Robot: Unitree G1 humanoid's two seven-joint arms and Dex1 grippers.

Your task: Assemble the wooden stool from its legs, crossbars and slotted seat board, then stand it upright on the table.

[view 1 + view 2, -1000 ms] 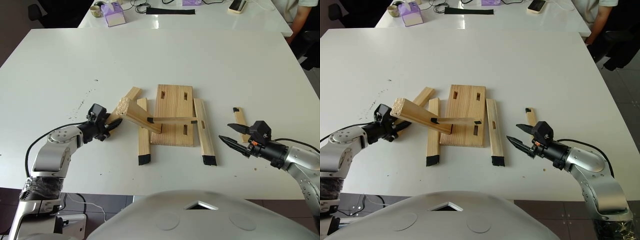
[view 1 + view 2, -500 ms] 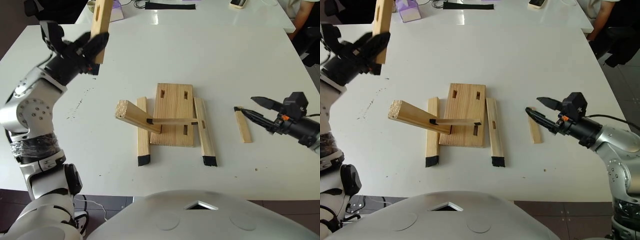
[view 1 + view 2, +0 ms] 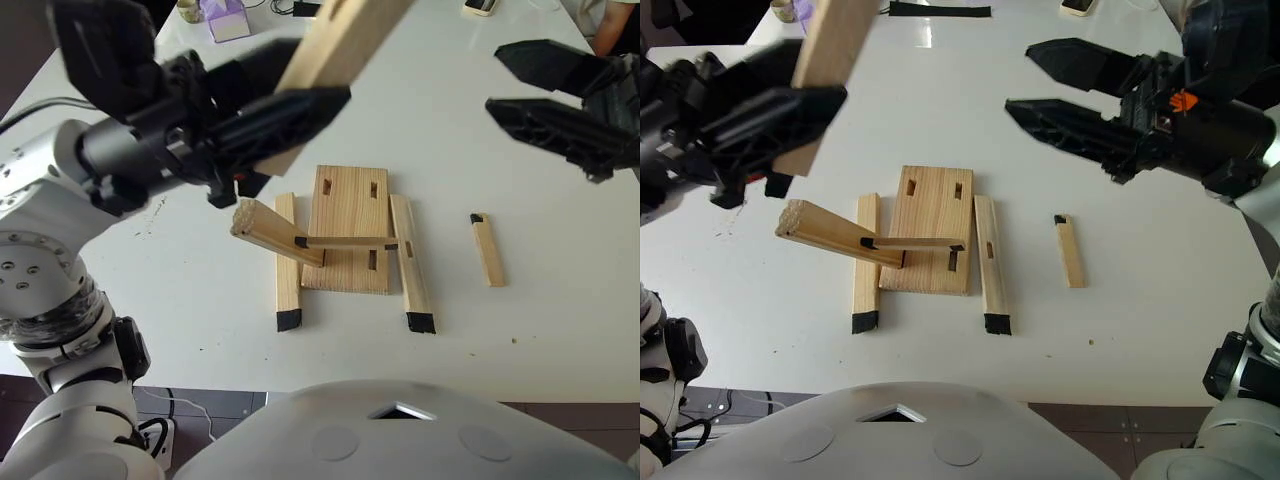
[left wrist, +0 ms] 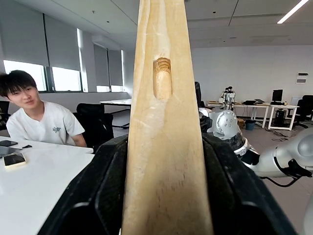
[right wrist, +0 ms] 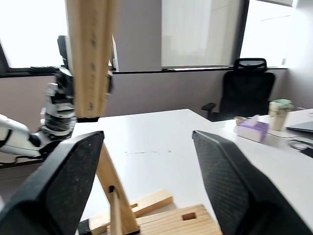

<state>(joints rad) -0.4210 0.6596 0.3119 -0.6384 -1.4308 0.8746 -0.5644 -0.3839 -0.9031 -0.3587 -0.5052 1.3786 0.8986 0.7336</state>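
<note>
I see the white rectangular table (image 3: 560, 330) with the pale slotted wooden seat board (image 3: 347, 205) lying flat on it. A black-tipped wooden leg lies along its left side (image 3: 287, 275) and another along its right (image 3: 410, 270). A tilted leg (image 3: 270, 232) carries a thin crossbar (image 3: 350, 241) that lies across the board. My left gripper (image 3: 320, 70) clamps a pale wooden leg (image 3: 335, 40) high above the board's left. My right gripper (image 3: 492, 78) hangs with its jaws apart above the board's right. A short wooden bar (image 3: 487, 250) lies right of the board, apart from it.

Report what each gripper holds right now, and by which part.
The left gripper is shut on a pale wooden stool leg, its fingers pressing two opposite faces just short of the oval slot. The right gripper is open and holds nothing.
</note>
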